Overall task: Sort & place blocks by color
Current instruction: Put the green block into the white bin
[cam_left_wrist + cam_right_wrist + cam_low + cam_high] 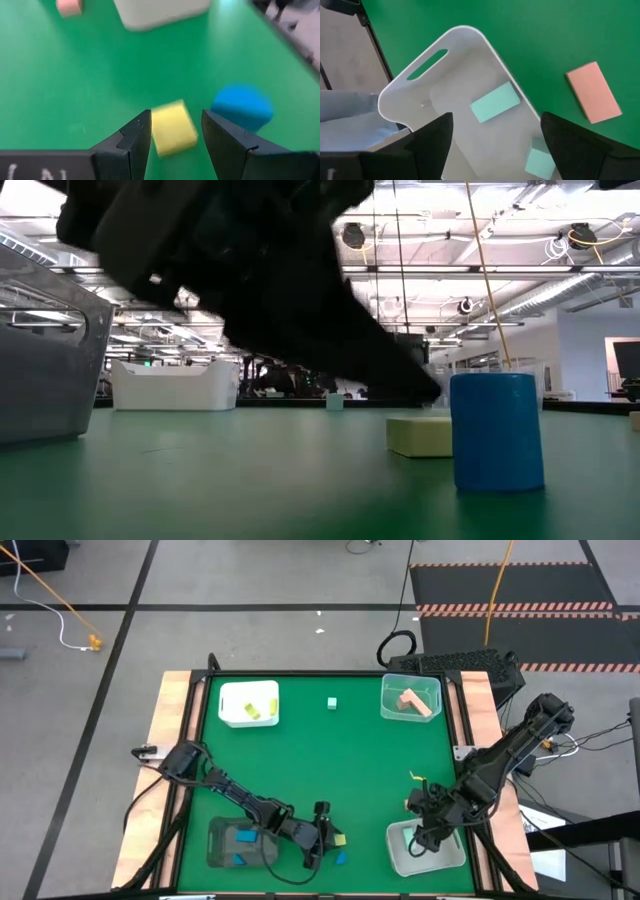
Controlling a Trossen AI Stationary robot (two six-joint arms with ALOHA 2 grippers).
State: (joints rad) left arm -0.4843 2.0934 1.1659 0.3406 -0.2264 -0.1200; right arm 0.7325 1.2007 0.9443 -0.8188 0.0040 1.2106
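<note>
My left gripper (322,832) is open low over the table's near middle. Its fingers stand on either side of a yellow block (173,128) that lies on the green mat, and I see no touch. A blue cylinder (243,106) stands just beside the block and also shows in the low view (496,430). My right gripper (496,120) is open and empty above the near-right white tray (427,67), which holds two mint blocks (495,102). A salmon pink block (594,91) lies on the mat beside that tray.
A dark tray (222,848) at near left holds blue blocks. A white tray (248,703) at far left holds yellow blocks. A clear tray (410,700) at far right holds pink blocks. A mint cube (331,702) sits alone at far middle. The mat's middle is free.
</note>
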